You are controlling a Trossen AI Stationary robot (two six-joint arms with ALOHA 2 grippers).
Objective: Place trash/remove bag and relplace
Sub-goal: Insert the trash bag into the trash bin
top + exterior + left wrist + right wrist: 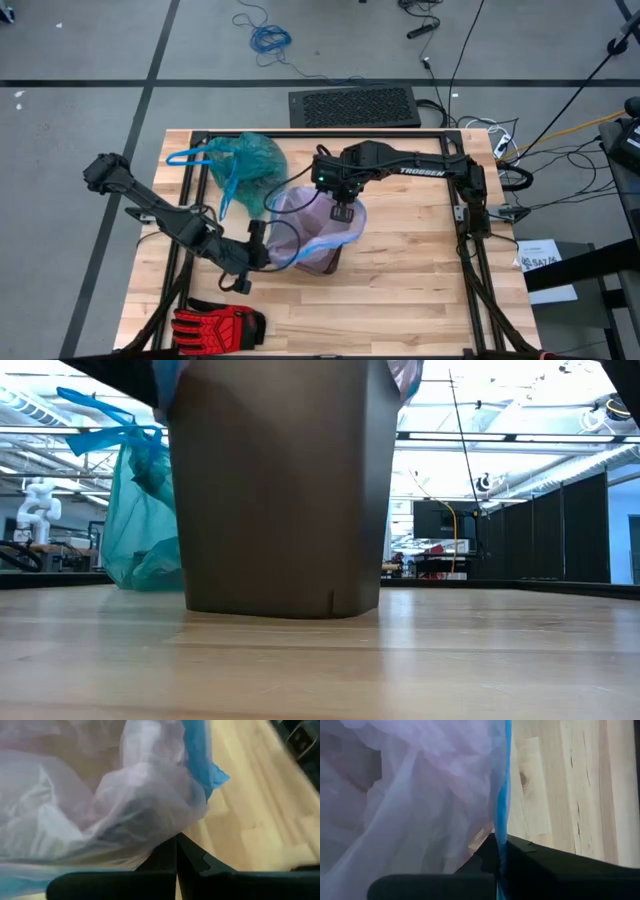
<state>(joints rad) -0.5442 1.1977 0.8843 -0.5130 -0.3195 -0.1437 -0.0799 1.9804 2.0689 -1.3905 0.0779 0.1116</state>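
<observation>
On the wooden counter [420, 270], both arms reach over the bin [275, 490], left tool [262, 245] and right tool [343, 212] each clamped on the lilac bag's [315, 215] blue rim [504, 795].

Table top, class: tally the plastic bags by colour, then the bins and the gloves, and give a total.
Teal-green bags: 1, the teal-green bag lying beside the bin
Pale lilac bags: 1, the lilac bag lining the bin
Bins: 1, the dark bin
Gloves: 1, the red-and-black glove at the table's near edge
Total: 4
</observation>
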